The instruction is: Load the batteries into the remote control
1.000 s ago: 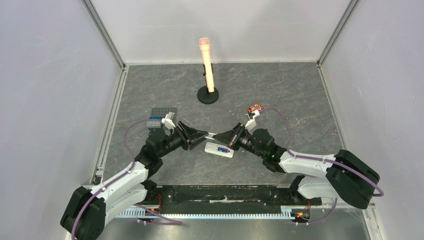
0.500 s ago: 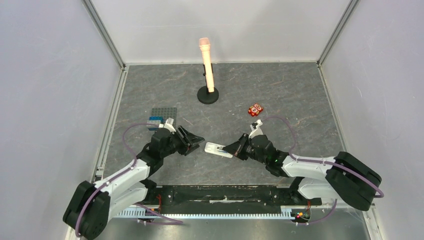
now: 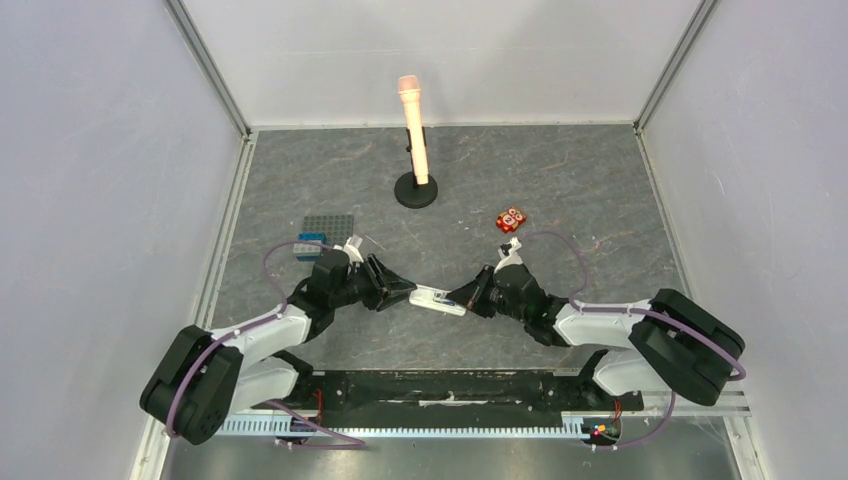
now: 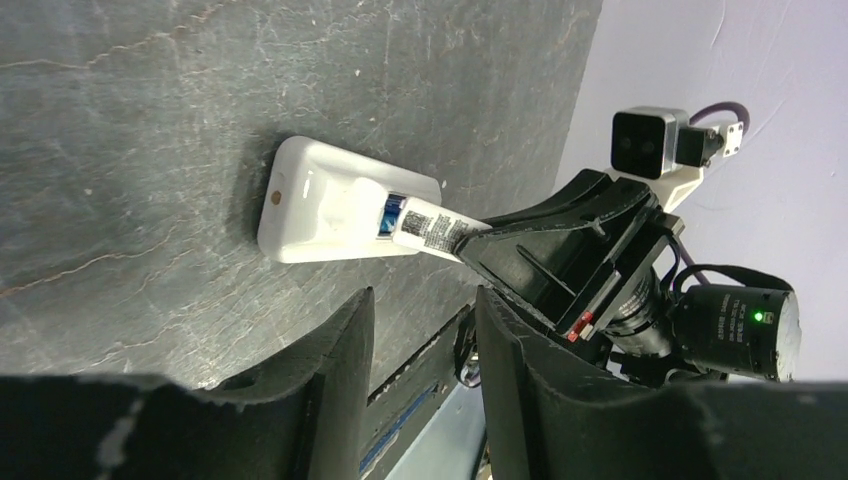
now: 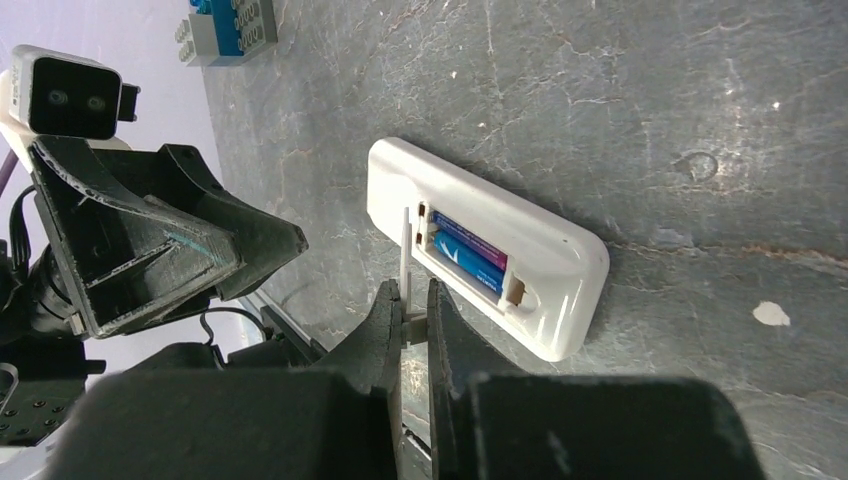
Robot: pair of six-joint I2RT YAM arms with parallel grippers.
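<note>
The right jaws are clamped on a thin white battery cover [image 5: 404, 250], held on edge with its free end at the open bay of the remote control [image 5: 565, 290]. Whether cover and bay touch cannot be told. The batteries [image 5: 468, 252] are seen lying side by side in that bay. The left jaws stand apart and empty.

A second ago both sets of jaws were met above the handset. The left arm [image 3: 270, 330] was then drawn back and has now been brought in again to the handset's end. Loading is therefore judged done, with only the cover left to be closed.

The remote control lies back-up on the counter [image 3: 560, 180], at 6 o'clock from the microphone stand [image 3: 416, 190]. Both arms are stretched low, the left reaching in from 9 o'clock of the handset and the right arm [image 3: 600, 325] from 3 o'clock.
</note>
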